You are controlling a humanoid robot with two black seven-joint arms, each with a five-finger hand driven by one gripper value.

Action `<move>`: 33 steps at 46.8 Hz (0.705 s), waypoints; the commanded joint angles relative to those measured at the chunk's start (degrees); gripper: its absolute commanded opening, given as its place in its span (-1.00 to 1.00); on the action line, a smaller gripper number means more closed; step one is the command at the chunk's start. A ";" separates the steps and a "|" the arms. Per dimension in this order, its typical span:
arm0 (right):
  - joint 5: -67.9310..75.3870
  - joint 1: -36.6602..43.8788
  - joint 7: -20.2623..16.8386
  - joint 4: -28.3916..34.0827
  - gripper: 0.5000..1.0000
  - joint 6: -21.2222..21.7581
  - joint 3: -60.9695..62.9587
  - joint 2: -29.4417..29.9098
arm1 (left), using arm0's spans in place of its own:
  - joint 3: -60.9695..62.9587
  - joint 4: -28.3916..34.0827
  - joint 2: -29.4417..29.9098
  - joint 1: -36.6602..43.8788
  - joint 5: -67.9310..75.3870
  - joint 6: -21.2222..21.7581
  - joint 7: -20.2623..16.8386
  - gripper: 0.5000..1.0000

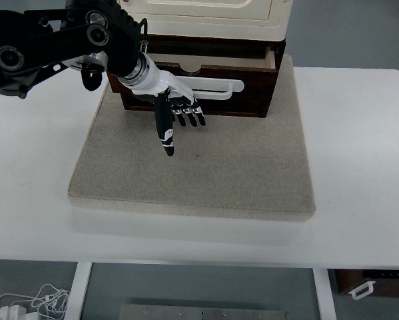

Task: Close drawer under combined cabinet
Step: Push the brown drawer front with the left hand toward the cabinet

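Observation:
A cream cabinet (212, 17) stands at the back of a grey mat (199, 167). Its dark brown drawer (252, 93) is pulled out towards me, with a white handle (219, 87) across the front. My left hand (176, 117) comes in from the upper left and lies against the drawer front, just left of the handle's middle. Its fingers (189, 115) are extended and hold nothing, the thumb (166, 133) pointing down over the mat. The right arm does not show.
The mat lies on a white table (359, 167). Below the table's front edge are white cables (32, 303) at the lower left and a brown box (376, 283) at the lower right.

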 commanded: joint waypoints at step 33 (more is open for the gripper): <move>0.01 0.00 -0.01 0.07 0.81 -0.01 0.00 0.00 | -0.70 8.23 -1.18 0.28 2.45 0.00 -1.90 0.98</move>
